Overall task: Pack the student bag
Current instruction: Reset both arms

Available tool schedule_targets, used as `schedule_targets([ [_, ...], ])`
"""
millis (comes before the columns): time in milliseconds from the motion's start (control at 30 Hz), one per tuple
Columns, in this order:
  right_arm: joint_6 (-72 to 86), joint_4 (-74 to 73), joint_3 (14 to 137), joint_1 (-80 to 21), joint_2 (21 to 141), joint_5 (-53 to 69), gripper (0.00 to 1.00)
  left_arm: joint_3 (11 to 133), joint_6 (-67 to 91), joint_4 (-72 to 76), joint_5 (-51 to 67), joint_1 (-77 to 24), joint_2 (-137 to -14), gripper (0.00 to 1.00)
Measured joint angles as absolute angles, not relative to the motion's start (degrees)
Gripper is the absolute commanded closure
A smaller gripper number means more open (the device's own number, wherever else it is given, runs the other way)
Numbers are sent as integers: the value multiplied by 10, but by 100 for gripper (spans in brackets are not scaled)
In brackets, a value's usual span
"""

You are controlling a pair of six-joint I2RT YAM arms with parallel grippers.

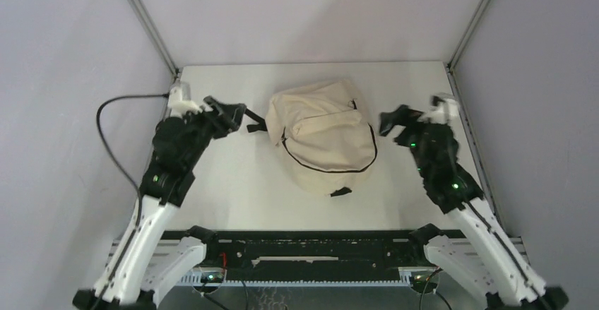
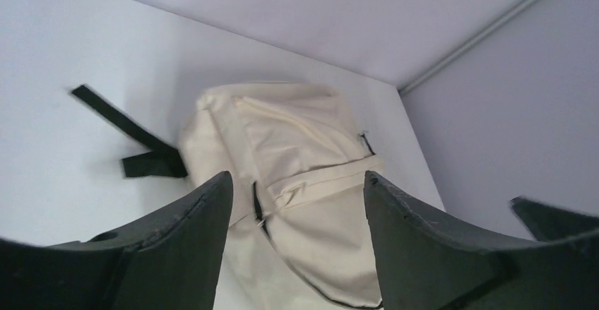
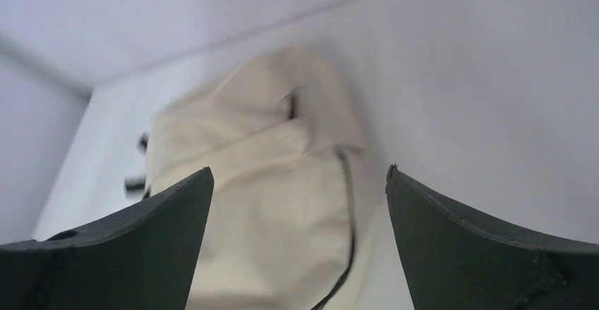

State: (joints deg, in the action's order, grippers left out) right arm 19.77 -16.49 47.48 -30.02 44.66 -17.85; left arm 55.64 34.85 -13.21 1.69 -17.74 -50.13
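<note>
Top view: the student bag (image 1: 321,137) lies on the white counter (image 1: 233,190), about mid-width and slightly toward 12 o'clock from the counter's centre. Its cream canvas is slumped and creased. A black zipper line (image 1: 332,169) curves around the half nearer the arm bases. Whether the zipper is closed cannot be told. A small black tab (image 1: 340,191) sticks out at the bag's 6 o'clock edge. A black strap (image 1: 253,123) trails flat on the counter from the bag's 9 o'clock side.

Left end effector (image 1: 236,112): positioned at the bag's 9 o'clock, near the strap and pointing toward the bag. In the left wrist view the two dark fingers (image 2: 191,246) stand wide apart with nothing gripped. The bag shows through the gap, lying beyond the tips. No contact with the canvas is visible.

Right end effector (image 1: 390,121): positioned at the bag's 3 o'clock, just beside the bag's edge and facing it. In the right wrist view its fingers (image 3: 452,239) are spread wide and hold nothing. The bag is blurred there and fills the left and middle of the gap, with bare counter toward the right finger.

The two end effectors flank the bag on opposite sides, at roughly the same distance up the counter.

Other: a black cable (image 1: 113,133) loops along the wall at 9 o'clock, running to the left arm's wrist. Grey enclosure walls stand on three sides of the counter.
</note>
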Motion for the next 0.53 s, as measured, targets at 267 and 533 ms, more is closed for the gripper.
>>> schedule_targets([
  [267,353,-214,369,-108,350,-204,0,352,356,-189,-57,-181,-345,29],
  [533,405,-263,338,-91,357,-215,0,261,376,-231,-53,-181,-325,32],
])
